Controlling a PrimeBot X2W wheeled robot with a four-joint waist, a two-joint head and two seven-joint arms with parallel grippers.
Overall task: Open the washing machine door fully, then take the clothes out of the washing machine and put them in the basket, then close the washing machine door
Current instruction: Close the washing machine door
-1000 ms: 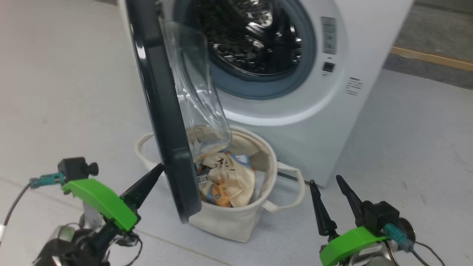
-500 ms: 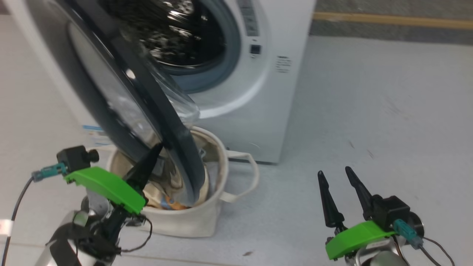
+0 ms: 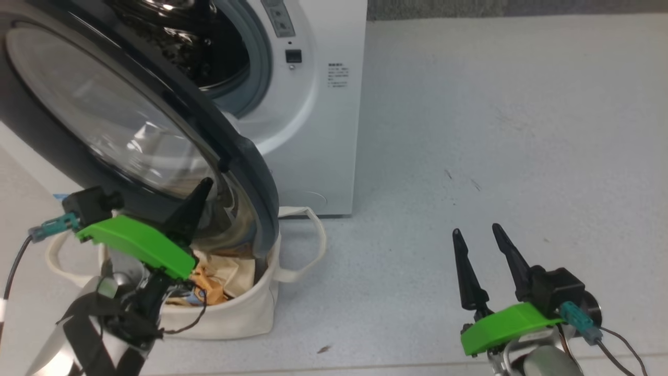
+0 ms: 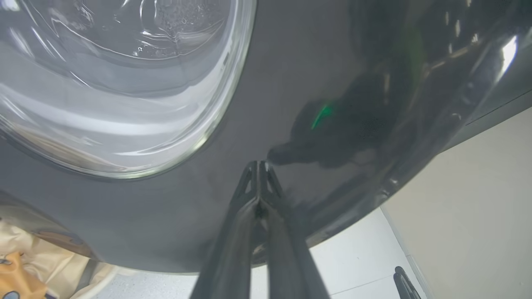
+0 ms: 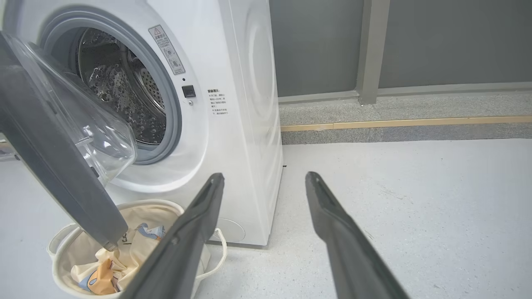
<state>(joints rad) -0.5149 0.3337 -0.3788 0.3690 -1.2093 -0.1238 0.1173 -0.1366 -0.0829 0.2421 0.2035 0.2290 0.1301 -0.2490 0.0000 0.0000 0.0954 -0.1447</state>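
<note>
Left pincer (image 3: pixel 203 184) fingers pressed together, angled up-right. Right pincer (image 3: pixel 476 230) fingers spread apart, pointing up.

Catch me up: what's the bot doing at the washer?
The left gripper, shut, has its tips against the black rim of the washing machine door, which stands partly open above the basket. The clothes lie in the basket, and the visible drum looks empty. The right gripper is open and holds nothing, over the floor.

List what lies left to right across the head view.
washing machine door → washing machine → right gripper. The left gripper and the basket overlap the door, so they are left out.
</note>
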